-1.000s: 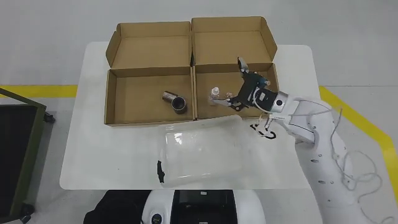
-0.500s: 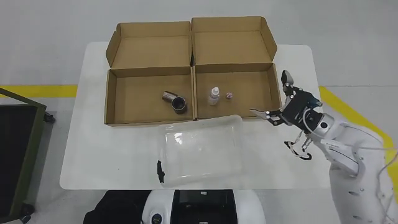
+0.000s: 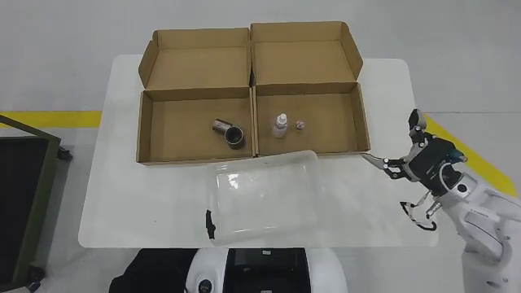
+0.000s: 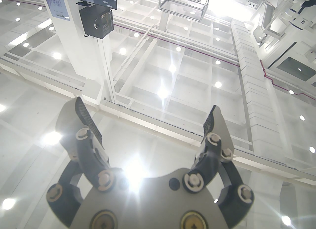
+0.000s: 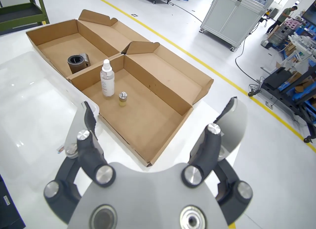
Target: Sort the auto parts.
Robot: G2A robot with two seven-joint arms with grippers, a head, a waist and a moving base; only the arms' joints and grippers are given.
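At the table's (image 3: 163, 203) right edge, you have the right gripper (image 3: 389, 135) hanging just right of the near right corner of the right box (image 3: 359, 118); its fingers (image 5: 85, 116) are spread wide apart, nothing btwn them, touching neither box nor table. Your left gripper (image 4: 146, 103) points up at the ceiling (image 4: 172, 67); its toothed fingers likewise stand well apart w/ only air btwn them.

Parts, pos. as found: the dark metal sleeve (image 3: 230, 131) stands upright in the left box (image 3: 144, 130), right of ctr and toward the near wall, its open bore facing up; the spray bottle (image 3: 280, 124) stands upright in the right box, close to that box's left wall, white cap on top; the small capped fitting (image 3: 299, 124) stands upright just right of the bottle, near it but apart.

Containers: both cardboard boxes sit side by side on the far half of the table, inner walls together along the middle, lids folded back to the far side; the clear plastic tub (image 3: 260, 160) sits on the near half, straddling the line btwn the two boxes, its far rim right up at their near walls; contact or a thin gap there, cannot tell.
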